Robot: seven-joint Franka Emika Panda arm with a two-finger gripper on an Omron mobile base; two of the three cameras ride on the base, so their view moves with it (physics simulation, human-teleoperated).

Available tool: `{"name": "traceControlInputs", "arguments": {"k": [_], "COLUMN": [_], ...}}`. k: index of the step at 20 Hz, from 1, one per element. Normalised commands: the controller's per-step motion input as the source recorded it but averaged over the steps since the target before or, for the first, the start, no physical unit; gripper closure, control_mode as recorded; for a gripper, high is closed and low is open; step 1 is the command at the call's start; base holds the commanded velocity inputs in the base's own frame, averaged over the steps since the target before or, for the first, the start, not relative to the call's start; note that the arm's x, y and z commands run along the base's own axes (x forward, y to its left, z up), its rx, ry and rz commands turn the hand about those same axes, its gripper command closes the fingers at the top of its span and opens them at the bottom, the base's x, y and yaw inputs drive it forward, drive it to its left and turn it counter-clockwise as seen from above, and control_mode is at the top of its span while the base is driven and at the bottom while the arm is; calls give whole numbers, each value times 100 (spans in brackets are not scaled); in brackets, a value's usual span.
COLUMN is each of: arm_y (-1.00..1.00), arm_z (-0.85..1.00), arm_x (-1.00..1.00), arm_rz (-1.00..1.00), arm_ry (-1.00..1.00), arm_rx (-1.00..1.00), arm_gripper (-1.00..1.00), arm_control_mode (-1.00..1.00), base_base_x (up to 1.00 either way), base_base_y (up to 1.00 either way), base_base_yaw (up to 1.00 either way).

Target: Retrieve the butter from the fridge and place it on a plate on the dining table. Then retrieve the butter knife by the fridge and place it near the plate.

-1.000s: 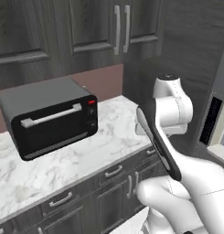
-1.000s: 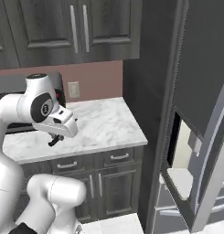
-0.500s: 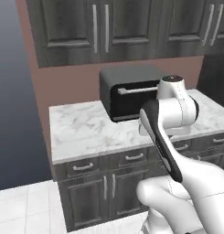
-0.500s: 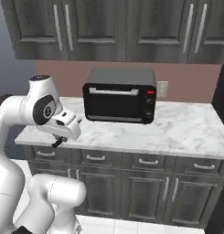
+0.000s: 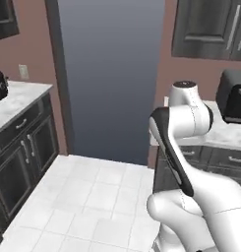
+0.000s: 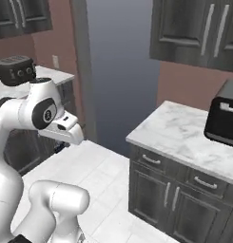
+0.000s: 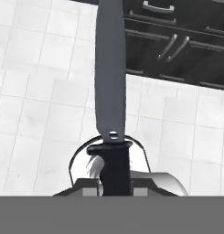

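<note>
The butter knife point(image 7: 111, 68) is in my gripper point(image 7: 114, 183), which is shut on its dark handle. Its long grey blade points away from the hand, toward the top of the hand view. Both fingertips point(image 7: 90, 184) press against the handle's sides. Under the blade lie a white tiled floor and dark cabinet fronts. From the right base camera, my hand point(image 6: 61, 142) hangs low beside the arm, over the floor; the knife cannot be made out there.
A marble counter point(image 6: 179, 137) on dark cabinets stands on the right with a black toaster oven point(image 6: 225, 121) on it. A second counter point(image 5: 16, 106) with a dark appliance point(image 6: 15, 70) runs along the left. Between them are white floor tiles point(image 5: 97, 192) and a dark blue doorway point(image 5: 112, 74).
The base has turned, so the whole picture has shifted from the toaster-oven counter to the doorway and floor. The knife stays gripped.
</note>
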Motion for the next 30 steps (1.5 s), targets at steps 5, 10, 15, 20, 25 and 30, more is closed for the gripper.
{"name": "traceControlInputs", "arguments": {"k": [5,10,15,20,25,30], "arm_y": [0,0,0,0,0,0], "arm_z": [0,0,0,0,0,0], "arm_x": [0,0,0,0,0,0], "arm_rz": [0,0,0,0,0,0], "arm_ry": [0,0,0,0,0,0], "arm_rx": [0,0,0,0,0,0], "arm_gripper": [100,100,100,100,100,100], "arm_control_mode": [100,100,100,100,100,100], "base_base_x": [-11,0,0,0,0,0], "base_base_y": [23,-1,0,0,-9,-20], "base_base_yaw": [96,99,100,100,95,88]}}
